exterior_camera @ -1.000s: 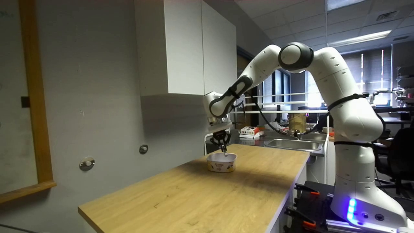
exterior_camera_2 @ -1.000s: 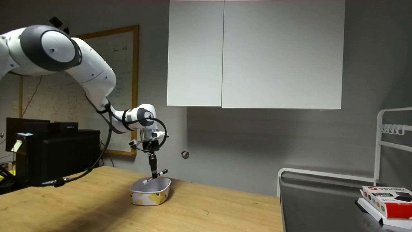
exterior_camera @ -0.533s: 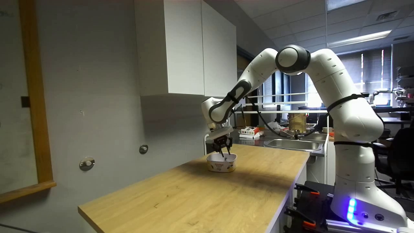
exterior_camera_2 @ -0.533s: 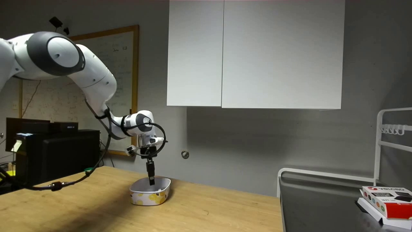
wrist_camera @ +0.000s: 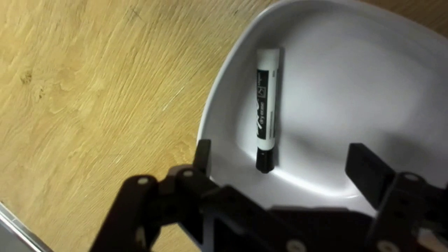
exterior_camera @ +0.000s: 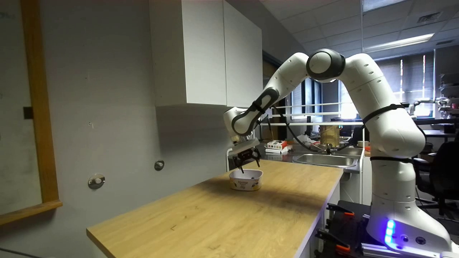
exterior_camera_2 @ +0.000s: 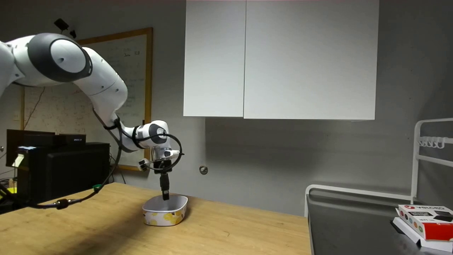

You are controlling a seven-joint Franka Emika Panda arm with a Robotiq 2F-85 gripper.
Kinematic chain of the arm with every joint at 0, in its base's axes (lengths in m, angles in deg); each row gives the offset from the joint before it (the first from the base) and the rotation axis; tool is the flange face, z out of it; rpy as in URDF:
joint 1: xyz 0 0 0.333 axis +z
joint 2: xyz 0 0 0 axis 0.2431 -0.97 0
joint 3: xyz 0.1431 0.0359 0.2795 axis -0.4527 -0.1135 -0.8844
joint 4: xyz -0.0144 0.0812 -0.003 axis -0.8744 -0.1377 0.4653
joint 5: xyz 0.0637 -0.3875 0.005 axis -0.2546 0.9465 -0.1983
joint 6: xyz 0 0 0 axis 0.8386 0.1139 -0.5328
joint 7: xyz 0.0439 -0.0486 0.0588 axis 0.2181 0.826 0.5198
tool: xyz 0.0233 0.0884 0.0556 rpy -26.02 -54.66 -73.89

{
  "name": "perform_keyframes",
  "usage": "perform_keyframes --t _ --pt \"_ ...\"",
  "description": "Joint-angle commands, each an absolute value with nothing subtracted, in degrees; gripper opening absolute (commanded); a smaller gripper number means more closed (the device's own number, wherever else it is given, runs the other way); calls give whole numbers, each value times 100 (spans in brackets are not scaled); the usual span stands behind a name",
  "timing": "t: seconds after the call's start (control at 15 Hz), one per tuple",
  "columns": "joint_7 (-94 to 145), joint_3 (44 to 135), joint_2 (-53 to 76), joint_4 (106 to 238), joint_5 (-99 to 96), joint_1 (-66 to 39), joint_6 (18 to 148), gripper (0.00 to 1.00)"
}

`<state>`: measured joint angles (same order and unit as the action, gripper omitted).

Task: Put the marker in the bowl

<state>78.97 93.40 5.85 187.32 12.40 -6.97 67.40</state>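
The marker [wrist_camera: 267, 105], white with a black label and a black cap, lies on the floor of the bowl [wrist_camera: 336, 70] in the wrist view. This white bowl [exterior_camera_2: 164, 218] has yellow patterns on its outside and stands upright on the table in both exterior views. Directly over it is my gripper [exterior_camera: 251, 168], its tips at about rim height. The fingers [wrist_camera: 367, 171] stand wide apart in the wrist view, touching nothing of the marker. From the side my gripper [exterior_camera_2: 165, 198] hides part of the bowl's inside, and the marker cannot be made out there.
A wooden table [exterior_camera: 229, 222] carries the bowl, with the grey wall [exterior_camera_2: 265, 170] behind it. White cabinets [exterior_camera_2: 283, 63] hang above. Past the table's end are a dark counter with stacked boxes [exterior_camera_2: 426, 221] and a sink [exterior_camera: 324, 160].
A second ago my gripper held the marker tilted above the bowl. It went down, its fingers spread, and the marker dropped inside. Since half a second ago it has risen slightly and opened wider.
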Motion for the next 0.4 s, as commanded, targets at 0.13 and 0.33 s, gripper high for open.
perform_keyframes --t 0.13,0.33 --pt "6554 9031 1686 19663 561 -1055 6826 100" --pt "5395 8951 2294 20142 -14 -1242 6788 100"
